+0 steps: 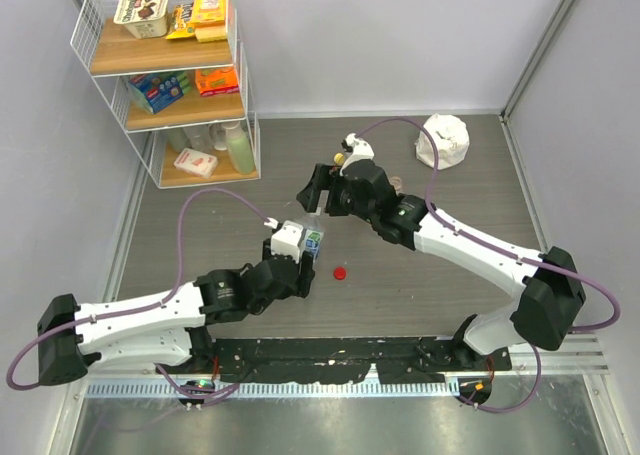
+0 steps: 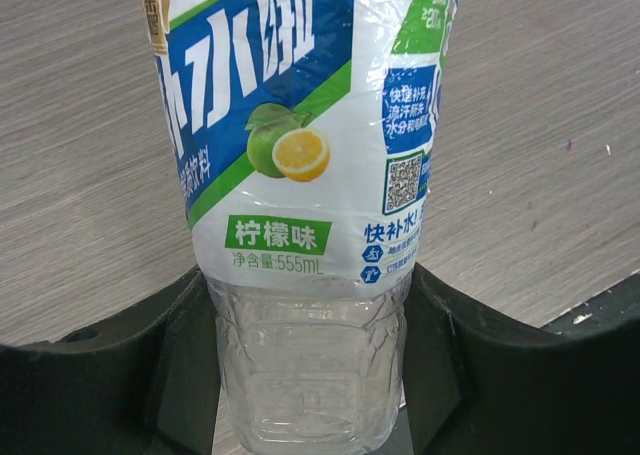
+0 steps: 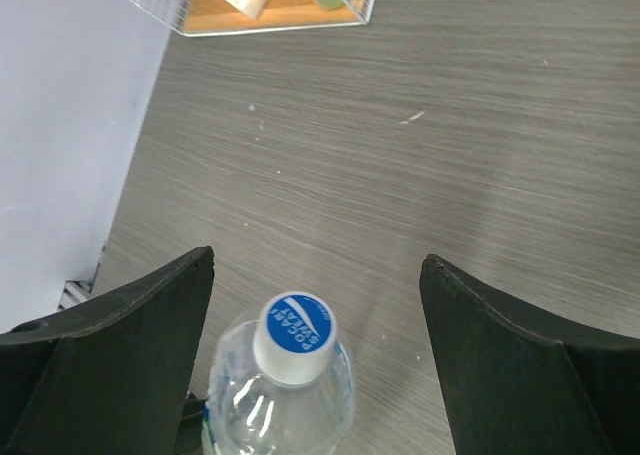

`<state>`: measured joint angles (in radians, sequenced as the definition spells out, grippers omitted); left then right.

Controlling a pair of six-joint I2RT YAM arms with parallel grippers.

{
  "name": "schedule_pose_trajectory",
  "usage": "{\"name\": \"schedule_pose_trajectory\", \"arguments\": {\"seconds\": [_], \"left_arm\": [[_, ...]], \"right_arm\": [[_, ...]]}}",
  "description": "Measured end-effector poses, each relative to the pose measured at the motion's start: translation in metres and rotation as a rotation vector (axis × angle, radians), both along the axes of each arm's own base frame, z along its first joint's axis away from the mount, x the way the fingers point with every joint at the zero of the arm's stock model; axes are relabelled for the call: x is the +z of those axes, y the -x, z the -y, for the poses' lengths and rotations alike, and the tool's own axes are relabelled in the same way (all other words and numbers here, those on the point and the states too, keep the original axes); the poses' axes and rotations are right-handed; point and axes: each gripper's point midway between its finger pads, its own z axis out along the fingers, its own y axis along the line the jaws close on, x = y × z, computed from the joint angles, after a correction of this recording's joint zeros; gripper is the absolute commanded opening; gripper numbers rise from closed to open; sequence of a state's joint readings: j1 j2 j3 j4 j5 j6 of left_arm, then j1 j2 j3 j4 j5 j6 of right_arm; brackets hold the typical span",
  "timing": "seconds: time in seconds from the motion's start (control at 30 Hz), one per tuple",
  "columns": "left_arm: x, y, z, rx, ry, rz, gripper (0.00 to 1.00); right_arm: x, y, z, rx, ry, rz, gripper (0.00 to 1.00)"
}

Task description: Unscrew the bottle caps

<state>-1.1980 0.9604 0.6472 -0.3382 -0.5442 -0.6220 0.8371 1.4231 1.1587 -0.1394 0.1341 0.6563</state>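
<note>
My left gripper (image 2: 310, 360) is pinched on the lower, clear part of the bottle (image 2: 300, 155), one dark finger pressed against each side. My right gripper (image 3: 315, 265) hangs above it with its jaws spread wide. The white cap (image 3: 293, 335) sits low between them, touching neither.

The bottle is held tilted, base down by my left fingers and neck leaning up toward my right gripper. The cap is on the neck. In the top view the bottle is near the middle of the table (image 1: 440, 295), between my two arms.

A red cap (image 1: 340, 272) lies loose on the table just beside the bottle, on its right and a little nearer the arm bases.

The table is grey with a fine wood grain running across it, and there are a few small specks on it. Pale walls close in the far and side edges. A white wire shelf (image 1: 165, 80) with wooden boards stands in the far left corner, holding boxes and bottles. A crumpled white bag (image 1: 443, 140) lies toward the far right.

The cap's blue top has small white lettering. The bottle's label is blue, white and green, with large white Chinese characters cut off at the top, a picture of a lime and a lemon half, "柠檬味" on a green bar, "净含量:555mL" beneath it, and a QR code to the right.
</note>
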Motion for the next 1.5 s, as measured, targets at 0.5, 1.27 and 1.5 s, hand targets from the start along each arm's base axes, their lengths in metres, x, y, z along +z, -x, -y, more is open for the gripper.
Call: {"name": "schedule_pose_trajectory", "arguments": {"seconds": [0.5,1.27,1.5], "left_arm": [[0.006,-0.003,-0.001,0.035,-0.059,0.031,0.0],[0.013,-0.005,-0.006,0.072,-0.08,0.051,0.0],[0.013,-0.006,-0.007,0.077,-0.091,0.057,0.0]], "right_arm": [[-0.005,0.005,-0.006,0.023,0.0,-0.02,0.36],[-0.001,0.01,-0.014,0.059,-0.049,-0.017,0.38],[0.002,0.011,-0.018,0.071,-0.074,-0.019,0.02]]}}
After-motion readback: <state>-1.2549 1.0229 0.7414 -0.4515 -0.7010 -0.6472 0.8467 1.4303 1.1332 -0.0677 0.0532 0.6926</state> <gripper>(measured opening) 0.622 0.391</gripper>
